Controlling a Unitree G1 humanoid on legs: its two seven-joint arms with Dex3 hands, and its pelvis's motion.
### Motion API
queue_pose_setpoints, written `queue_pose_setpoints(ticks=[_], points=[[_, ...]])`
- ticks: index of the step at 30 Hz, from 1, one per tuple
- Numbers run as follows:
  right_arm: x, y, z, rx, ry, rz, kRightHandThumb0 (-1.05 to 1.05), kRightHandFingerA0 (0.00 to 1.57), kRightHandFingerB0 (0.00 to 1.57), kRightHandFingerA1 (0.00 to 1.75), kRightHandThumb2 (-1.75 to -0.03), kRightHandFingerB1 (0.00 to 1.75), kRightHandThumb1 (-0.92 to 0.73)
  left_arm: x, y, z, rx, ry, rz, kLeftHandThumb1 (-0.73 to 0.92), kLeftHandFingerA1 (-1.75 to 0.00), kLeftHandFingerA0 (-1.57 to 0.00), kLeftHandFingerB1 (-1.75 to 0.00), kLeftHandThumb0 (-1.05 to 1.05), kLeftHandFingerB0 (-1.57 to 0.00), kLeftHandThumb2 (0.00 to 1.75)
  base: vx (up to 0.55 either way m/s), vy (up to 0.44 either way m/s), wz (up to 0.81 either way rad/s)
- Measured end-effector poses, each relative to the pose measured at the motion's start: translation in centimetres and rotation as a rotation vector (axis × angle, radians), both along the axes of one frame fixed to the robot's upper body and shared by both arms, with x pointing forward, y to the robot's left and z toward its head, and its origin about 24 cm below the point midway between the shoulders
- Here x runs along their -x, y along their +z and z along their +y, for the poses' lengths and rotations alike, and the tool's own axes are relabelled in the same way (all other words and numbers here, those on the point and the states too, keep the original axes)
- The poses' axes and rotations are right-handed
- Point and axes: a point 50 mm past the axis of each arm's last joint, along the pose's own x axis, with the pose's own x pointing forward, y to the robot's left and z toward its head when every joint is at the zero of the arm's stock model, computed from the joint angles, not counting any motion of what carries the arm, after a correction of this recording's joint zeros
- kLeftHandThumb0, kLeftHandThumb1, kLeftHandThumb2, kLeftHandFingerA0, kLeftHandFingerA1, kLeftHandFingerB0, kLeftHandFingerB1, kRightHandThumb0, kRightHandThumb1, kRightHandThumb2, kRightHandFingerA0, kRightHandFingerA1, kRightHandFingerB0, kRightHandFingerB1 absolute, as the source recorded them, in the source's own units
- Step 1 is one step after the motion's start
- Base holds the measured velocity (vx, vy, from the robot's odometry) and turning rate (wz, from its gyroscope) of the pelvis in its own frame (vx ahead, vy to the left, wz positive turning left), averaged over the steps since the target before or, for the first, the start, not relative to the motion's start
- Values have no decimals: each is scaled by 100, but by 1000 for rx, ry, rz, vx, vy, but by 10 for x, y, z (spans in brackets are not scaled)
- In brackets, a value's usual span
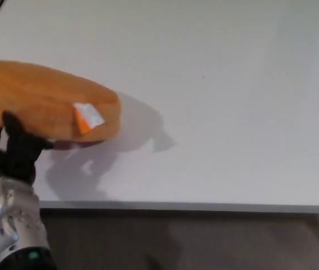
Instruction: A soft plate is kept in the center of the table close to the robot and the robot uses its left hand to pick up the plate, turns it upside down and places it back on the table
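fingers (14, 147) grip plate (41, 98) near edge | plate above table (232, 112)

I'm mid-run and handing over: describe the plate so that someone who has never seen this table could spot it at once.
Start at the white table and go to its near left corner, where the robot's left hand comes up. The soft plate is the orange padded oval held in that hand, above the tabletop. It is the only coloured thing there, with a small white and orange tag on it.

The left hand (10, 149) sits at the lower left of the frame, black fingers (14, 130) pointing up and closed on the plate (41, 98). Its silver wrist (10, 216) rises from the bottom edge. No right arm shows.
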Motion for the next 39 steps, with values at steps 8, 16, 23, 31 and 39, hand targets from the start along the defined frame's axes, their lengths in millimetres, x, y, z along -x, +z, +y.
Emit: queue_pose_setpoints(ticks=[8, 16, 23, 31, 39], points=[[-1, 1, 0, 1, 2, -5, -74, 33, 13, 51, -67, 29, -89, 11, -27, 4, 201, 99, 152, 74, -169, -107, -79, -31, -43, 79, 0, 0, 0], [-2, 1, 1, 1, 3, -6, -76, 33, 13, 54, -67, 31, -88, 9, -30, -1, 159, 22, 257, 66, -173, -102, -83, -30, -44, 67, 0, 0, 0], [-2, 2, 1, 1, 3, -7, -75, 34, 14, 53, -67, 30, -89, 2, -22, -6, 46, -111, 300, 69, -175, -108, -103, -35, -58, 65, 0, 0, 0], [-3, 2, 1, 0, 4, -12, -76, 34, 14, 51, -67, 29, -88, -7, -18, -33, -123, -337, 376, 44, -148, -139, -128, -46, -101, 91, 0, 0, 0], [-4, 3, 1, 0, 7, -14, -75, 33, 13, 51, -67, 29, -88, -11, -16, -75, -280, -600, 422, 42, -147, -136, -131, -46, -107, 91, 0, 0, 0]])
